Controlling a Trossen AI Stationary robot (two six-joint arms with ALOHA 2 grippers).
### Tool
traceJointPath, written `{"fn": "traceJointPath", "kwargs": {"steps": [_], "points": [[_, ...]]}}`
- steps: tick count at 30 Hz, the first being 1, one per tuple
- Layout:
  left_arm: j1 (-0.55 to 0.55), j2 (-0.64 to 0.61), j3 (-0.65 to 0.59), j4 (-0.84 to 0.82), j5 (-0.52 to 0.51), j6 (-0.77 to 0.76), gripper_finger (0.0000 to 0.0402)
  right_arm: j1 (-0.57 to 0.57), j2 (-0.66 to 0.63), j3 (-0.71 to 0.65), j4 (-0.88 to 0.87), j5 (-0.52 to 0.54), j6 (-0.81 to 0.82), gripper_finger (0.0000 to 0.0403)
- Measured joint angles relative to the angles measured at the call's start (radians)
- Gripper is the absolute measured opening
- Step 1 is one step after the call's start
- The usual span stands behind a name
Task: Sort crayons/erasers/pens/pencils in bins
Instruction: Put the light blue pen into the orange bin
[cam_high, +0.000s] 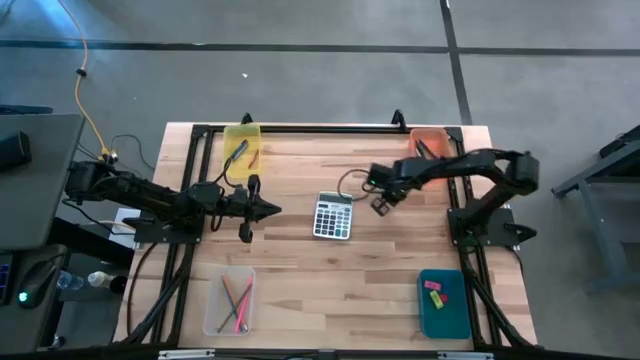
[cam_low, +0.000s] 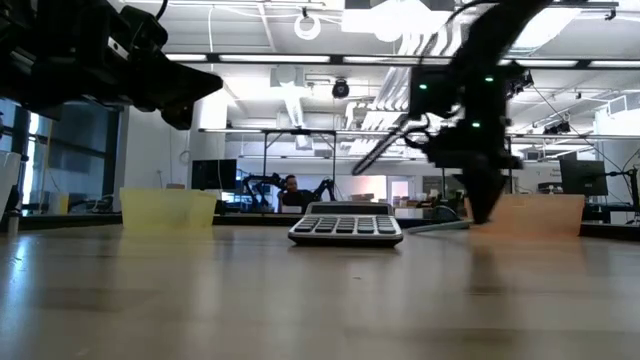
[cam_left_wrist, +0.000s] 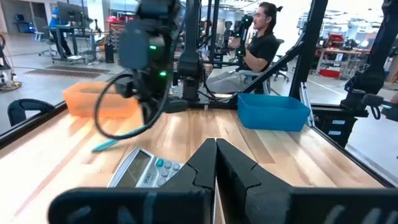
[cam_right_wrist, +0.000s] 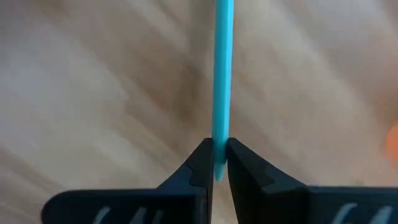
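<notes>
Four bins sat at the corners of the wooden bench (cam_high: 330, 270): a translucent yellow bin (cam_high: 242, 140) at the far left corner, a translucent orange bin (cam_high: 428, 141) at the far right corner, a clear bin (cam_high: 229, 302) at the near left corner and a dark teal bin (cam_high: 443, 303) at the near right corner. A grey calculator (cam_high: 333, 216) lay near the middle of the bench.

The right gripper (cam_right_wrist: 216, 163) was clenched on a thin light-blue pencil (cam_right_wrist: 222, 74), its fingers (cam_right_wrist: 200, 165) pressed against the stick from both sides. In the high view that gripper (cam_high: 382, 203) hung over the bench between the calculator and the orange bin, just beside the calculator's far right corner. The left wrist view showed the pencil (cam_left_wrist: 104, 145) slanting close above the wood beside the calculator.

The left gripper (cam_high: 268, 209) was closed on nothing, hovering over the left half of the bench and pointing toward the calculator.

The clear bin held several thin bright pencils (cam_high: 238, 297). The teal bin held small pink and yellow erasers (cam_high: 436, 291). A dark stick (cam_high: 236, 152) lay in the yellow bin.

A person (cam_left_wrist: 258, 43) sat in the room beyond the bench.
</notes>
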Motion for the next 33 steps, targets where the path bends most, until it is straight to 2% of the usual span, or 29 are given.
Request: {"fn": "traceJointPath", "kwargs": {"steps": [8,13,19,26,29,33], "points": [[0.000,0.000,0.000,0.000,-0.003,-0.001,0.0000,0.075,-0.175,-0.229,0.107,-0.017,0.136,0.0023],[0.000,0.000,0.000,0.000,-0.003,-0.004,0.0000,0.098,-0.326,-0.262,0.126,-0.009,0.169,0.0023],[0.000,0.000,0.000,0.000,-0.003,-0.006,0.0000,0.089,-0.544,-0.260,0.091,0.094,0.211,0.0023],[0.000,0.000,0.000,0.001,-0.003,-0.008,0.0000,-0.062,-0.716,-0.260,-0.103,0.247,0.207,0.0023],[0.000,0.000,0.000,0.001,-0.004,-0.008,0.0000,-0.176,-0.724,-0.260,-0.167,0.273,0.156,0.0023],[0.000,0.000,0.000,0.001,-0.008,-0.008,0.0000,-0.335,-0.684,-0.260,-0.156,0.280,0.028,0.0023]]}}
